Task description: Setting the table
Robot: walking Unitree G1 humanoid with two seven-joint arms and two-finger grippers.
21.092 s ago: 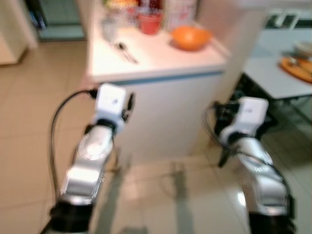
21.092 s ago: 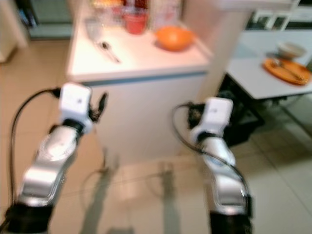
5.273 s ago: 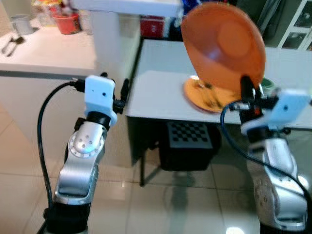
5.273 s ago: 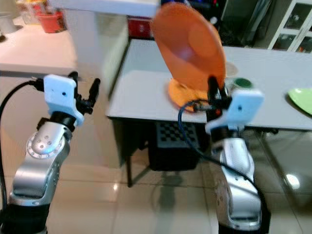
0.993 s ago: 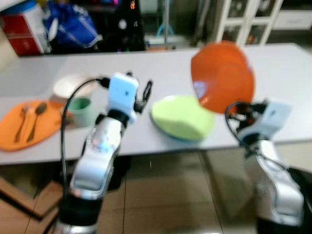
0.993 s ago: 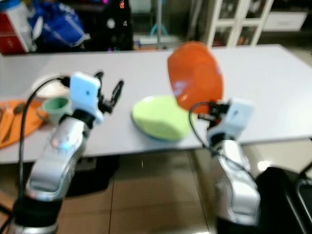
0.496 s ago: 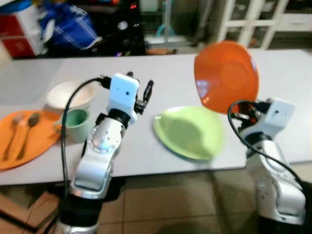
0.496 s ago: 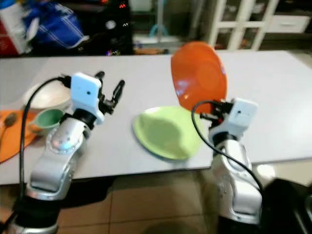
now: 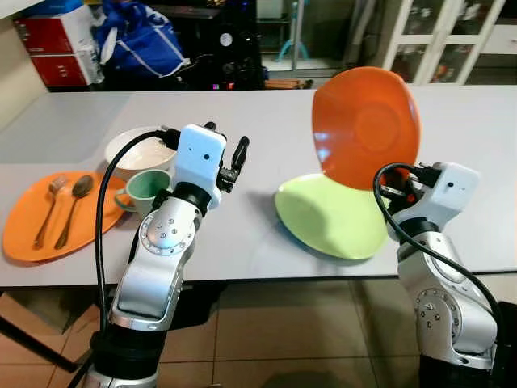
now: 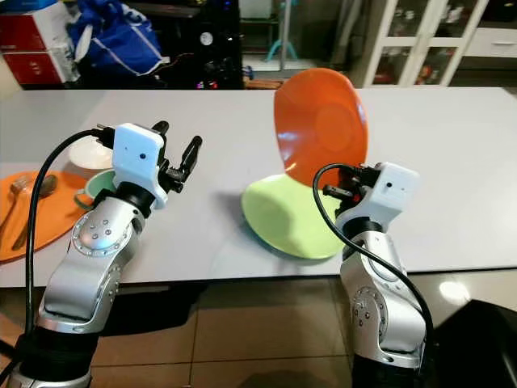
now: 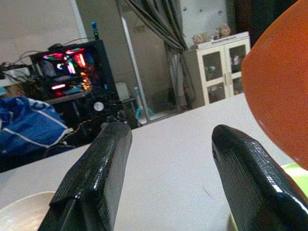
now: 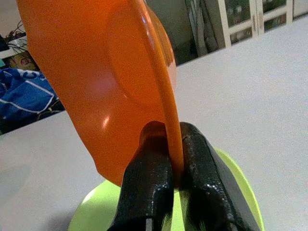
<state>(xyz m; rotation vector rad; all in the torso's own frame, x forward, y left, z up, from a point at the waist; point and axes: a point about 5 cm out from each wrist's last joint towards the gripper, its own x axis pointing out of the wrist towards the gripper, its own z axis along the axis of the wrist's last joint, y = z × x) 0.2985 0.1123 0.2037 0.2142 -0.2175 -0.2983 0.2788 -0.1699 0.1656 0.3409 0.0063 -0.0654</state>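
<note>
My right gripper is shut on the lower rim of an orange bowl, holding it upright on edge. The bowl hangs just above the far side of a light green plate that lies flat on the grey table. My left gripper is open and holds nothing, raised over the table to the left of the green plate. Beside it stand a green cup and a white bowl. At the far left lies an orange plate with a fork and a spoon on it.
Behind the table are a blue bag, red boxes, a lit computer and white glass-door cabinets. The table's right half is bare grey surface. Its front edge runs just before my arms, with tiled floor below.
The camera has moved and steadied, so the table setting sits further right and sharper. The orange bowl stays gripped upright by my right gripper over the green plate. The left gripper stays open.
</note>
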